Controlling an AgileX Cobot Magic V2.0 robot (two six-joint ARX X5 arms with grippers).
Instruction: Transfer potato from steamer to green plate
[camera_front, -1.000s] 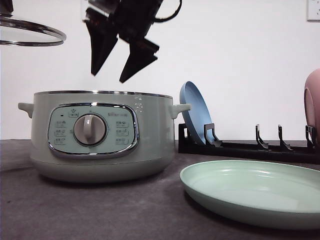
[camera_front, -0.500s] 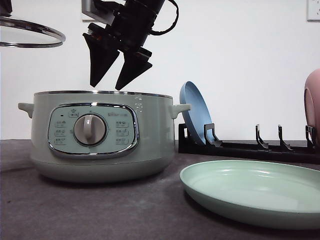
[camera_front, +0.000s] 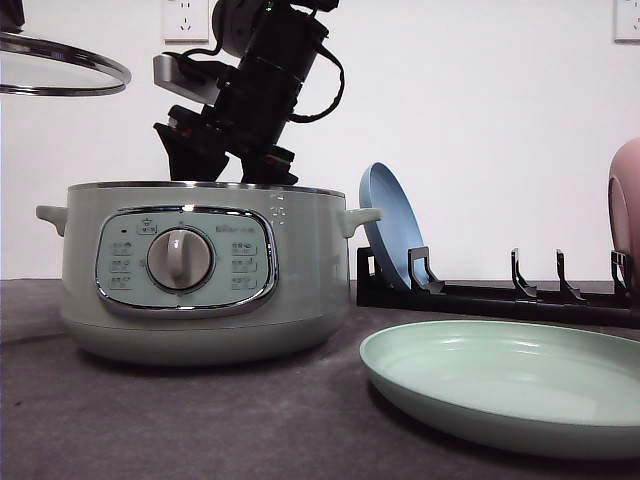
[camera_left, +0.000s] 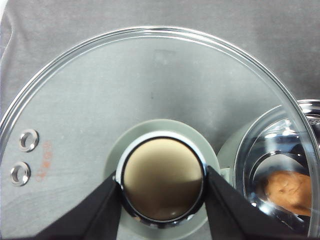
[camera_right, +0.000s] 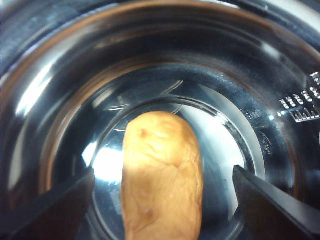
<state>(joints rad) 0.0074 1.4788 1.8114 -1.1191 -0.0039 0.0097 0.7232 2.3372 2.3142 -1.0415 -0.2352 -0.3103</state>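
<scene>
Potato (camera_right: 161, 175), oval, orange-brown and matte-skinned, lies on the shiny metal floor inside the round sage-green steamer (camera_front: 200, 270). Right end effector (camera_right: 162, 200) hangs inside the pot mouth, fingers spread wide and empty, one dark finger to each side of the potato. In the right wrist view the potato's long axis runs away from the camera, crosswise to the closing line, so the fingers would likely meet its narrow width. Left end effector (camera_left: 162, 200) is clamped on the knob of the clear glass lid (camera_left: 150, 100), held off to the pot's left. Shallow mint-green plate (camera_front: 510, 380) sits on the grey surface, right of the steamer; the right arm is the nearer one.
</scene>
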